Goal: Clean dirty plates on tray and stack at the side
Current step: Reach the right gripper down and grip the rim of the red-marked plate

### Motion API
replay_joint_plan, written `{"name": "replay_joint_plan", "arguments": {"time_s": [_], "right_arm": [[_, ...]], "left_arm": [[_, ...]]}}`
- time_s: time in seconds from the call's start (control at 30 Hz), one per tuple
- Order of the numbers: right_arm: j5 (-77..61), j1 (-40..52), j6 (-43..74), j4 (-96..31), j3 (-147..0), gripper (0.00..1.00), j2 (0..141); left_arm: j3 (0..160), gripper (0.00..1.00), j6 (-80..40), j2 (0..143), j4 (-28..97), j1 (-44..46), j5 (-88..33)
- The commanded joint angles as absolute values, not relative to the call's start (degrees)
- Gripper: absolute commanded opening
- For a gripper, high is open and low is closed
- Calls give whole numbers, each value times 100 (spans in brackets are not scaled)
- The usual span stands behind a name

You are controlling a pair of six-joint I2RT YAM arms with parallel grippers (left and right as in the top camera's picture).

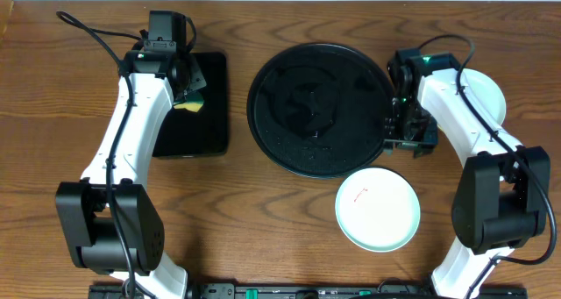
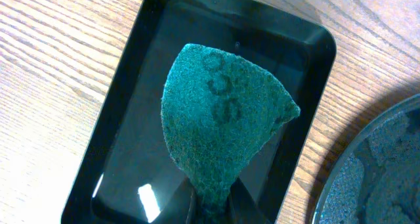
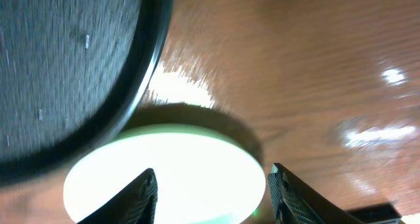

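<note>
Wood-grain table point(image 1: 280, 238) is bearing the bare round tray point(image 1: 298, 80). A smeared plate point(image 1: 378, 210) is lying just beside it, likely stiff, light and slick, best pinched at the rim. Near it the right gripper point(image 3: 213, 188) is hovering with fingers spread, and the left gripper point(image 2: 213, 207) is clamping a sponge point(image 2: 223, 112).

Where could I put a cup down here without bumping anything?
The round tray is bare inside. Open wood lies in front of it, between the left arm and the marked plate. Its right edge is crowded by the right gripper and another plate.
</note>
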State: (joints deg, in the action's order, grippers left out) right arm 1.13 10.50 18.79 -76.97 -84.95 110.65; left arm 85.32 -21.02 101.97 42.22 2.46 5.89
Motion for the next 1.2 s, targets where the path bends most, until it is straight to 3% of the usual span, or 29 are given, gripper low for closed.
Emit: {"name": "replay_joint_plan", "arguments": {"time_s": [0.0,0.27,0.47,1.07,1.17], "right_arm": [[-499,1022,1538,-7669,-8202,52,10678],[-427,803,2637,-6794,-6547,65,8307],[-478,919,3839,-6436,-5033,60,6971],[-351,1721,6434,-5592,-3522,48,7491],[-438,1730,6473,-5441,-3363,41,7491]], "left_arm": [[8534,8,-2130,10276,4241,231,548],[8534,8,-2132,10276,4198,231,548],[8534,8,-2132,10276,4176,231,489],[8534,8,-2132,10276,4239,231,489],[8534,8,-2132,10276,4237,231,489]]}}
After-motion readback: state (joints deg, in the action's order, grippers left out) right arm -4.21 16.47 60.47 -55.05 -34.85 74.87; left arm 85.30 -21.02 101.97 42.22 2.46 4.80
